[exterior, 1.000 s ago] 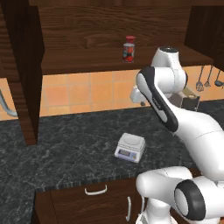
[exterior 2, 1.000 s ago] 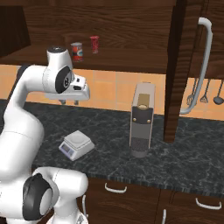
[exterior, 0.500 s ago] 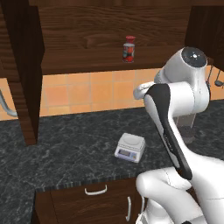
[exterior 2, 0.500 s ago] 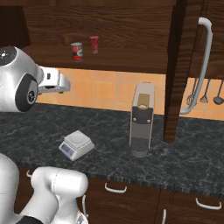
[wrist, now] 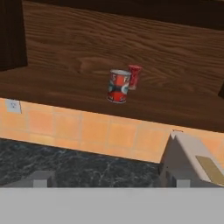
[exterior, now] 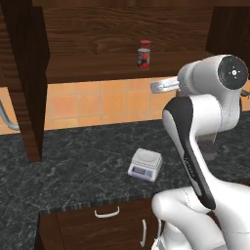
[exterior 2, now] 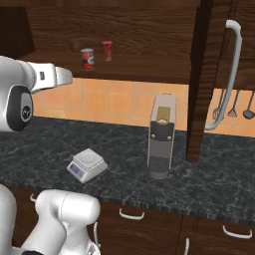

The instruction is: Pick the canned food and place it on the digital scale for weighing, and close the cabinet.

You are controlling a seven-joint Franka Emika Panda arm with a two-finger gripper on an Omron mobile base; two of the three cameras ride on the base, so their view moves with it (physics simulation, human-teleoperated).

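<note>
Left base view: the can (exterior: 143, 59) stands upright on the shelf of the open cabinet (exterior: 112, 29), near the shelf's front edge. A red cup (exterior: 145, 45) shows just behind the can, partly hidden by it. Well below the can, the scale (exterior: 145, 164) sits flat on the dark counter (exterior: 73, 166), with nothing on its platform. The white arm reaches up toward the shelf, to the right of the can and apart from it.

Right base view: the can (exterior 2: 87, 59) is on the same shelf, with the red cup (exterior 2: 107, 50) just beside it to the right and further back. The scale (exterior 2: 87, 165) lies on the counter (exterior 2: 209, 174) well below the can. A grey coffee machine (exterior 2: 161, 135) stands on the counter to the right of the scale. The cabinet door (exterior 2: 211, 74) with its long silver handle (exterior 2: 230, 74) hangs open, far to the right of the can.

Hand view: the can (wrist: 118, 86) stands on the shelf straight ahead, untouched, with the cup (wrist: 134, 77) close behind it. The fingertips (wrist: 38, 180) stand wide apart at the bottom edge, holding nothing.
</note>
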